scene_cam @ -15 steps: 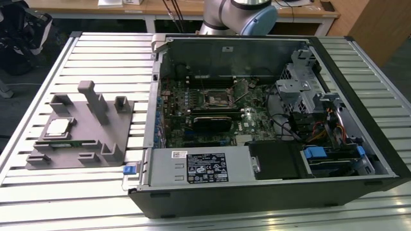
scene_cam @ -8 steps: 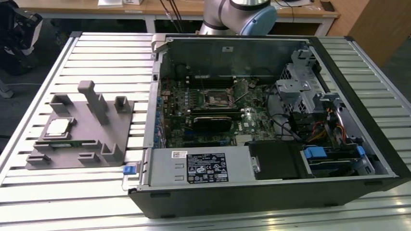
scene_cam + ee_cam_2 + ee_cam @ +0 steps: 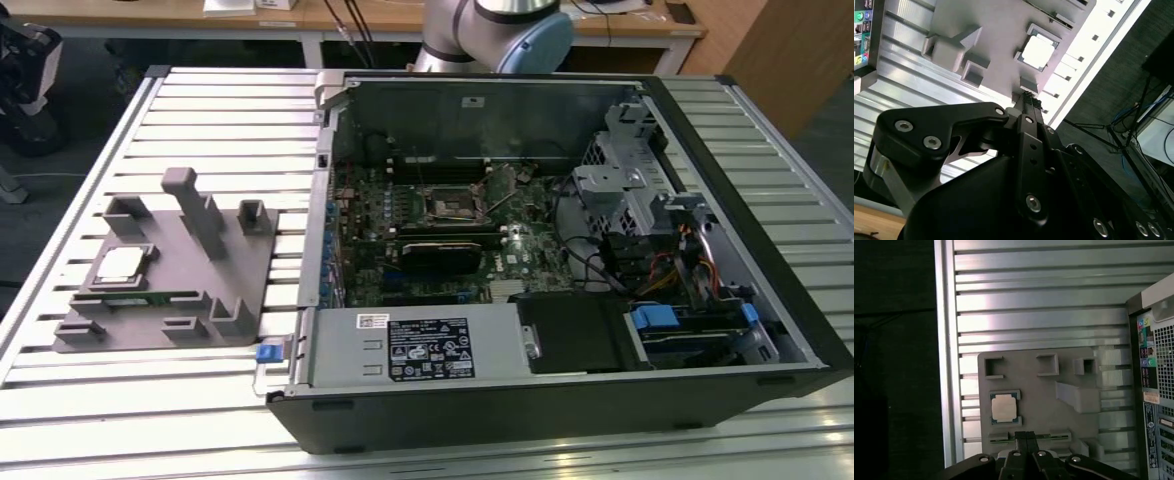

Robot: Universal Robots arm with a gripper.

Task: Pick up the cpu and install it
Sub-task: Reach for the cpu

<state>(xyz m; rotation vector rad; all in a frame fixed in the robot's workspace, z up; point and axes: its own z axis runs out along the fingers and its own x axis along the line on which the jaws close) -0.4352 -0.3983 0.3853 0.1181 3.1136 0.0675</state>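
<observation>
Zero progress as things lie. On the exterior view's left, cpu (image 3: 120,266) lying untouched in grey holder (image 3: 174,278). Gripper (image 3: 1027,436) well clear of it, fingers pressed together, pinching nothing. Further right, inside open computer case (image 3: 561,405), black socket (image 3: 451,203) apparently bare. Pick-up and install both left.

Exterior view: high and oblique, looking down on the slatted table (image 3: 200,100), open computer case (image 3: 561,410) central. Both wrist views look past the gripper (image 3: 1026,435) (image 3: 1026,96) down at the grey holder (image 3: 1039,400) (image 3: 999,30), apparently from well above. All three views share that holder (image 3: 160,275).
</observation>
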